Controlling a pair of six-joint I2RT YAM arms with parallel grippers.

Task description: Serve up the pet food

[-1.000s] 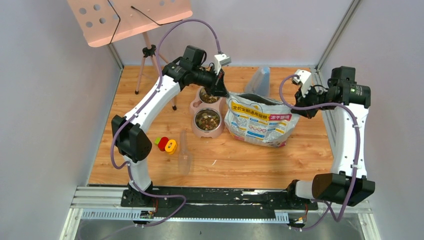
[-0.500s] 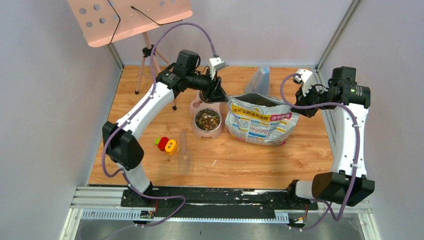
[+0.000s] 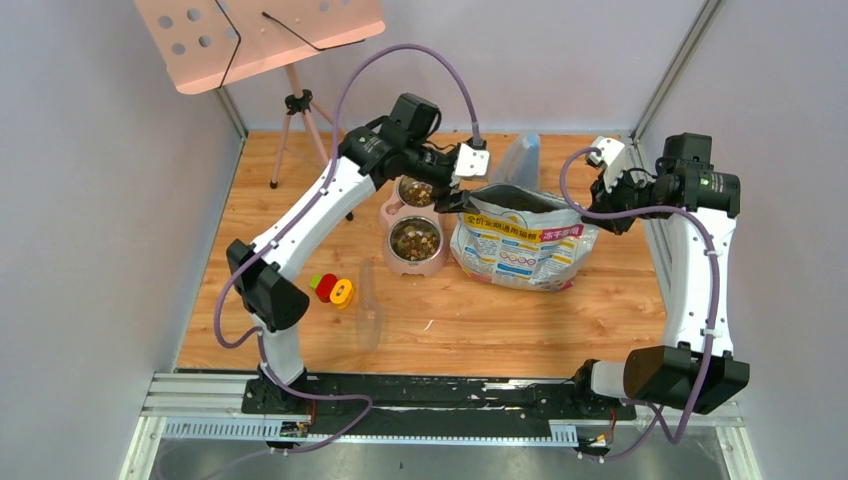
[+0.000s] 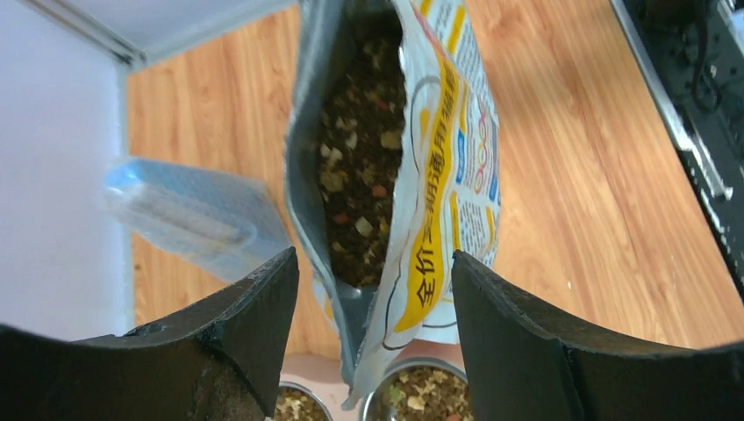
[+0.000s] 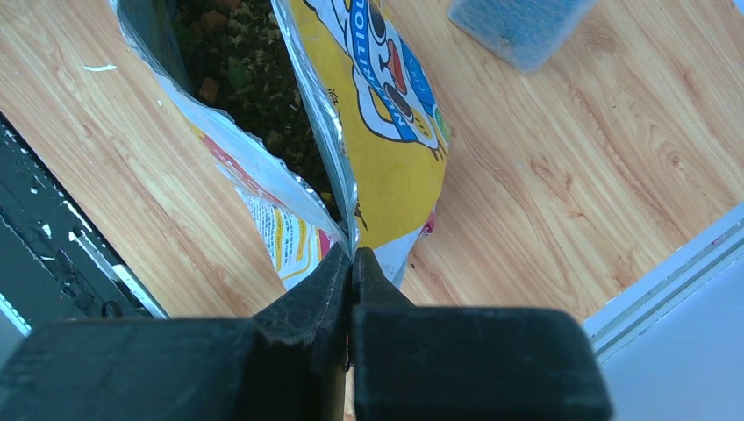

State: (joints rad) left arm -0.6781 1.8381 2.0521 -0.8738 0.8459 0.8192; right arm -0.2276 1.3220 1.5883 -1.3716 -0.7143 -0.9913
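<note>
The pet food is brown and tan kibble. It fills the open printed bag (image 3: pixel 520 245), seen from inside in the left wrist view (image 4: pixel 360 158) and the right wrist view (image 5: pixel 237 79). More kibble lies in the two steel bowls (image 3: pixel 415 238) of the pink feeder (image 3: pixel 387 214). My left gripper (image 3: pixel 455 200) hangs open over the bag's left corner; that corner (image 4: pixel 386 298) stands between the spread jaws (image 4: pixel 375 263), untouched by either. My right gripper (image 3: pixel 598 215) is shut on the bag's right top edge (image 5: pixel 353 254), holding the mouth up.
A red-and-yellow toy (image 3: pixel 332 290) and a clear scoop (image 3: pixel 368 310) lie on the wood floor left of the bag. A translucent blue container (image 3: pixel 520 160) stands behind the bag. A pink music stand (image 3: pixel 255 35) on a tripod is at the back left.
My left gripper has let go of the bag's left corner, risen a little and turned there. The right arm has not moved, but the bag's left corner has dropped and its mouth has opened wider.
</note>
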